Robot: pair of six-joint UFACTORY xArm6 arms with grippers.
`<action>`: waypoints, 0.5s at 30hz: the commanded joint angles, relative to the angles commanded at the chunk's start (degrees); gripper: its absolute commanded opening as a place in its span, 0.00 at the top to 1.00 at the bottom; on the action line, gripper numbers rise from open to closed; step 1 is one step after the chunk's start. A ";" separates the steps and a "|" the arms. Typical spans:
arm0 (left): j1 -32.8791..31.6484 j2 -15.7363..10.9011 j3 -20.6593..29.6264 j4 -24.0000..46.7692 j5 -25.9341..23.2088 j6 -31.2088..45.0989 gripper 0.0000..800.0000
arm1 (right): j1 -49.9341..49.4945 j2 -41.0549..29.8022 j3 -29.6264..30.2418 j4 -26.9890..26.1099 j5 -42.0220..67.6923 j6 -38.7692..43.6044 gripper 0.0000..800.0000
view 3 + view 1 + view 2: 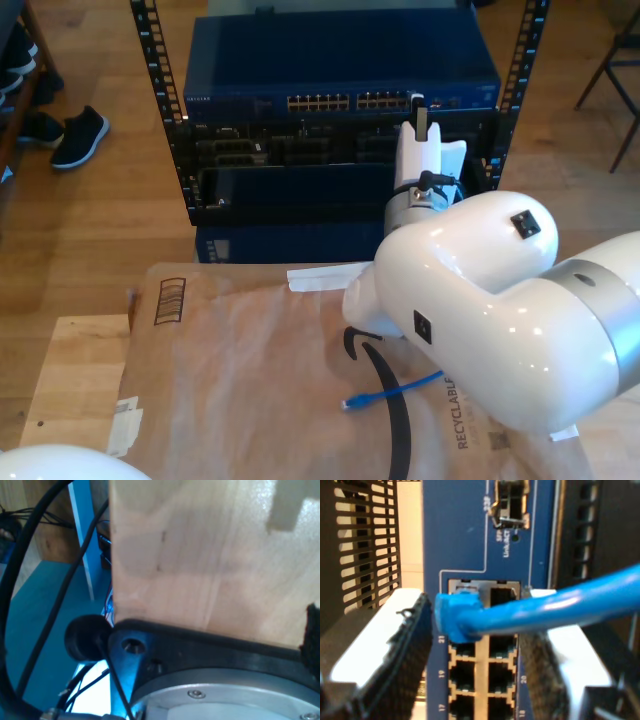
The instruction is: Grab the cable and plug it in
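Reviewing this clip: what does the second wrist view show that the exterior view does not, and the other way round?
Second wrist view: the cable's plug held between my second gripper's pads, right at the numbered ports of the blue switch.

Exterior view: the cable's free end lying on brown wrapping paper, the rack rails, and shoes on the wooden floor at that view's left.

Both: the blue cable and the blue switch with its ports.

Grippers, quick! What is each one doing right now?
My first gripper: cannot be told; its camera looks at a pale wooden board.
My second gripper: shut on the thin bright blue cable, plug at the blue network switch.
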State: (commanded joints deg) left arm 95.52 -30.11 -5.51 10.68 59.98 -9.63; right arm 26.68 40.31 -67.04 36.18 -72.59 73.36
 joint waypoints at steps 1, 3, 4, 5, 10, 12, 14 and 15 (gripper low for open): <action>0.00 0.00 0.00 0.00 0.00 0.00 0.00 | 0.00 -0.35 0.62 0.00 0.00 0.00 0.65; 0.00 0.00 0.00 0.00 0.00 0.00 0.00 | 0.00 -0.44 1.05 0.09 -0.53 0.00 0.65; 0.00 0.00 0.00 0.00 0.00 0.00 0.00 | 0.09 -0.44 1.05 0.09 -0.62 0.00 0.66; 0.00 0.00 -0.09 0.00 0.00 0.00 0.00 | 0.09 -0.44 1.05 0.09 -0.62 0.00 0.65; 0.00 0.00 0.00 0.00 0.00 0.00 0.00 | 0.18 -0.44 0.97 0.00 -0.62 0.00 0.66; 0.00 0.00 0.00 0.00 0.00 0.00 0.00 | 0.18 -0.44 0.88 0.00 -0.62 0.00 0.66; 0.00 0.00 -0.09 0.00 0.00 0.00 0.00 | 0.18 -0.35 0.88 -0.09 -0.62 0.00 0.66; 0.00 0.00 0.00 0.00 0.00 0.00 0.00 | 0.18 -0.35 0.88 -0.09 -0.53 0.00 0.66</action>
State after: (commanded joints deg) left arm 95.52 -30.11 -5.51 10.68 59.98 -9.63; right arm 26.86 39.96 -66.16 36.09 -73.12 73.36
